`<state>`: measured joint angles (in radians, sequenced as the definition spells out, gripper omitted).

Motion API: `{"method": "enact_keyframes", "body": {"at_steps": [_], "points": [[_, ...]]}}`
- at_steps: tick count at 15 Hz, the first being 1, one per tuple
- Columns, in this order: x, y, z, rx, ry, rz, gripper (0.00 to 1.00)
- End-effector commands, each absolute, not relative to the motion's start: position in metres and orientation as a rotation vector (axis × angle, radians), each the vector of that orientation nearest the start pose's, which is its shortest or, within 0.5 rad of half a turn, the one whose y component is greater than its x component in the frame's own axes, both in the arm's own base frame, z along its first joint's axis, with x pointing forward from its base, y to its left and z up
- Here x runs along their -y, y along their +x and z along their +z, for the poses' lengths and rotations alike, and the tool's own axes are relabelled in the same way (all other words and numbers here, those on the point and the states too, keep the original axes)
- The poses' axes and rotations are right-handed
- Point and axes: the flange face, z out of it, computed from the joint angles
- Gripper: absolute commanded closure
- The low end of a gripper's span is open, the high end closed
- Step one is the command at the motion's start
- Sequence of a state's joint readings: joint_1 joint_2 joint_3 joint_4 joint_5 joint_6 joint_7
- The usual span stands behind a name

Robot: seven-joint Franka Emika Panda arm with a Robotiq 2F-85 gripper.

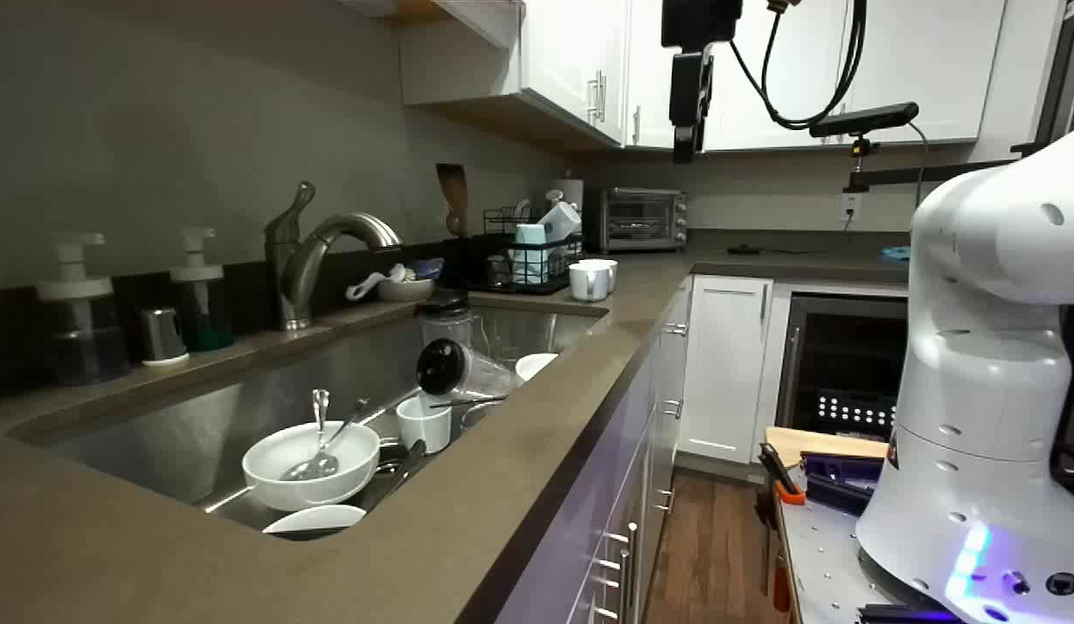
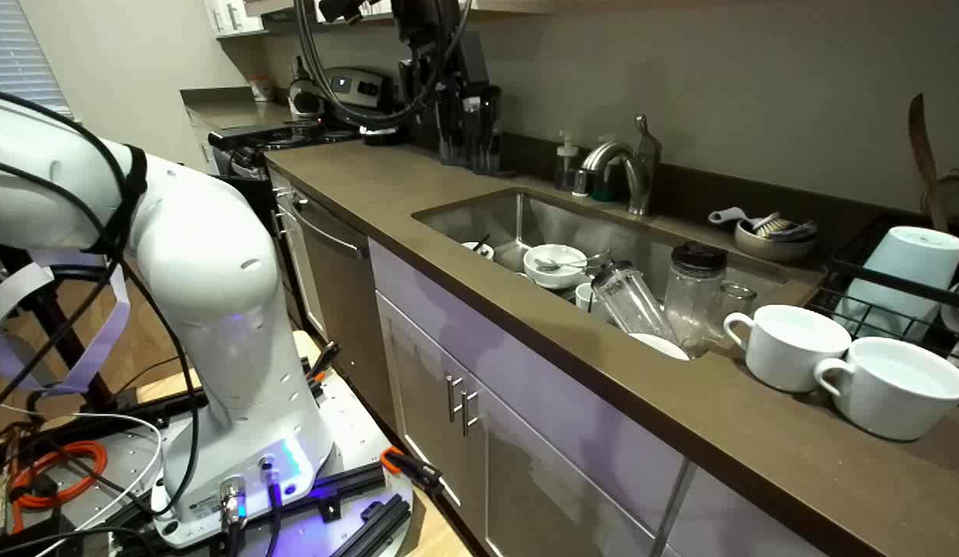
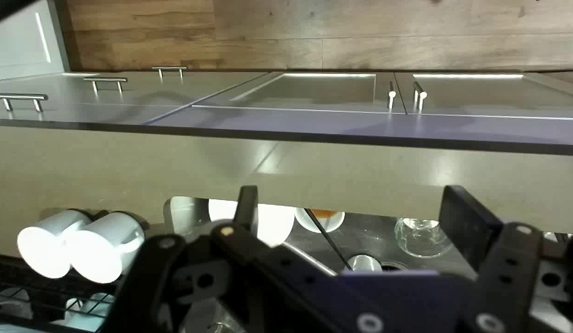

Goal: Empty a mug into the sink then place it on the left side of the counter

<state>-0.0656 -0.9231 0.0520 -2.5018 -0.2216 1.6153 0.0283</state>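
Gripper (image 3: 353, 206): spread wide apart, high up | white mugs (image 2: 796, 346): two, side by side on tabletop (image 2: 789, 437) | sink (image 2: 580, 227): white bowl (image 1: 315, 494), clear jars (image 2: 630, 298) inside

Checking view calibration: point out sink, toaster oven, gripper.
Sink (image 2: 578, 226): in an exterior view, on the bare inner wall.
Toaster oven (image 1: 639, 225): in an exterior view, on the glass front.
Gripper (image 3: 351, 201): wrist view, midway between its spread fingertips.

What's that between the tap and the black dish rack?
A small bowl holding what looks like a brush, on the counter behind the sink; both exterior views show it.
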Motion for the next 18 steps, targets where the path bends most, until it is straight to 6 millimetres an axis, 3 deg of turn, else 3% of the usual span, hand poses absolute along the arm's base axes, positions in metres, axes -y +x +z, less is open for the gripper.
{"method": "enact_keyframes", "body": {"at_steps": [1, 11, 15, 18], "points": [[0.022, 0.274, 0.569, -0.095, -3.403, -0.058, 0.0], [0.022, 0.274, 0.569, -0.095, -3.403, -0.058, 0.0], [0.038, 0.297, 0.56, -0.272, -3.419, -0.09, 0.0], [0.069, 0.326, 0.546, -0.51, -3.408, -0.113, 0.0]]}}
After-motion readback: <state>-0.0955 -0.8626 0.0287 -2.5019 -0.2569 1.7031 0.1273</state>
